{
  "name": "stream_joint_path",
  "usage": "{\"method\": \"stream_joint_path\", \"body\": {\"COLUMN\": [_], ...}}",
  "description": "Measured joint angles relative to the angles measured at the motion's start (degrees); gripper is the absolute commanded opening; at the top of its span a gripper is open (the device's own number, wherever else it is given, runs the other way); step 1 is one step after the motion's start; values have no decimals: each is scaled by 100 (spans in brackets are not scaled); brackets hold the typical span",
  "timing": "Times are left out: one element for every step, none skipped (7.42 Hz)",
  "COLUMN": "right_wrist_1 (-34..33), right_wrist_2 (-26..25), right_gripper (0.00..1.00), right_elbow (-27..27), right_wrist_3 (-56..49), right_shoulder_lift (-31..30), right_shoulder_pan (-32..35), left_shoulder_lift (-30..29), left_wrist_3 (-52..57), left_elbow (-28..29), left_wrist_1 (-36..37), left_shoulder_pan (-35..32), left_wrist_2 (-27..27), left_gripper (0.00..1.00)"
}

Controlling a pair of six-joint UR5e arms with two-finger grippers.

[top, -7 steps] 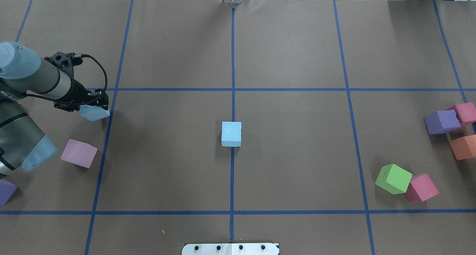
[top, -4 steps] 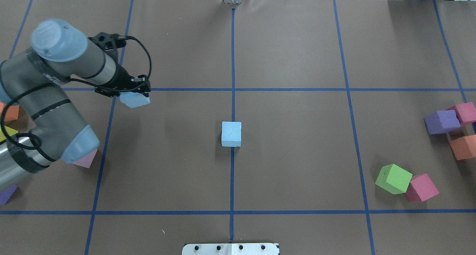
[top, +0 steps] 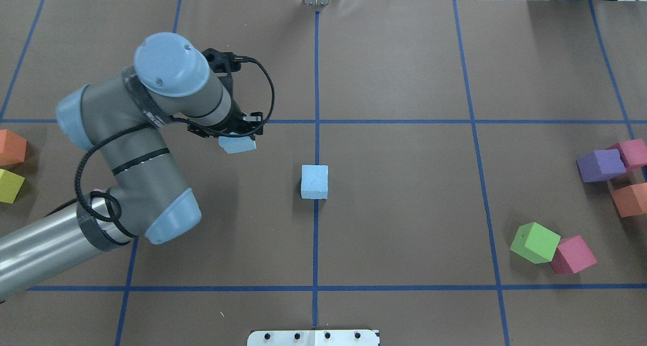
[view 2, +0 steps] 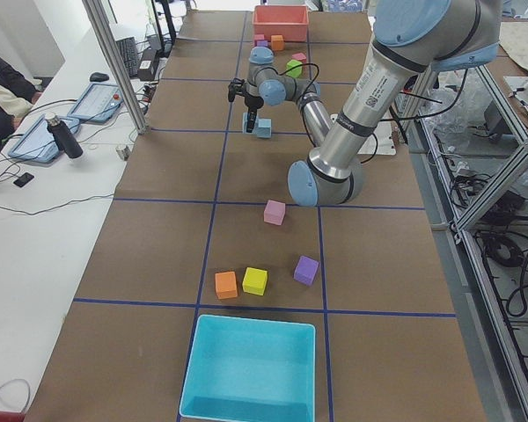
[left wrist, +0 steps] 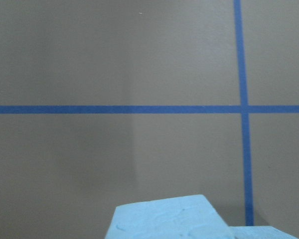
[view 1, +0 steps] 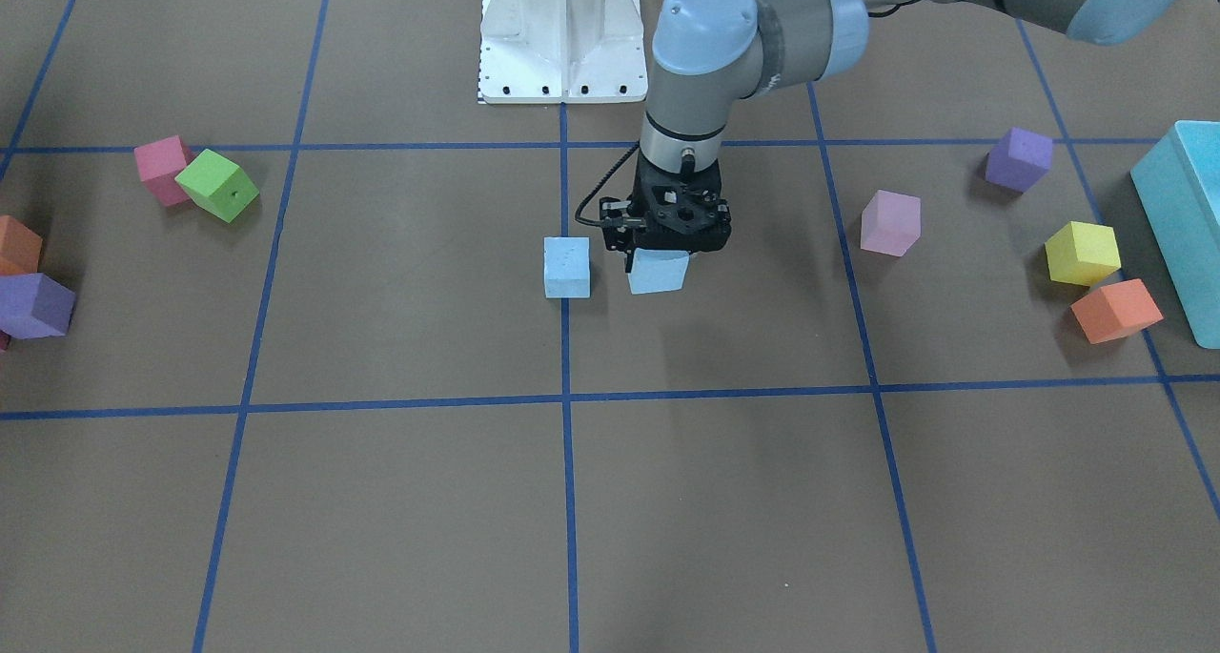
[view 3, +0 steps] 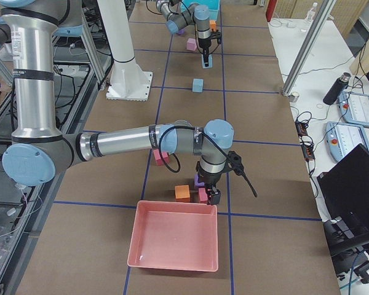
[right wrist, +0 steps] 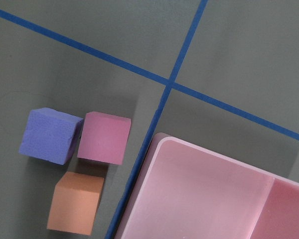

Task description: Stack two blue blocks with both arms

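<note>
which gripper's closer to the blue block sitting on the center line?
Left. The left gripper holds the other blue block just beside the resting blue block; the right gripper is far off, by the pink bin.

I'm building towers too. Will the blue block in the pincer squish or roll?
The held block looks like matte foam, so it's probably light and slightly squishy. Its flat faces suggest it would slide, not roll.
</note>
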Motion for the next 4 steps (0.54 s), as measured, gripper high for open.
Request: {"method": "stream_joint_path", "body": {"right_wrist_1": [0, 0, 0, 0], "right_wrist_2": [1, 2, 2, 2], "right_gripper": [100, 100, 100, 100], "right_elbow": [1, -1, -3, -4], "right_wrist_3": [2, 2, 3, 3], "right_shoulder_lift": [-16, -22, -24, -26], "right_shoulder_pan": [0, 0, 0, 0], "left_shoulder_lift": [-318, -563, -681, -710], "left_wrist_3": [22, 49, 65, 71], "left_elbow": [307, 574, 711, 770], "left_wrist_1": [13, 9, -3, -9], "left_shoulder_pan": [146, 239, 350, 463], "left_wrist_2": [155, 240, 330, 414], "left_gripper": [0, 0, 1, 3]}}
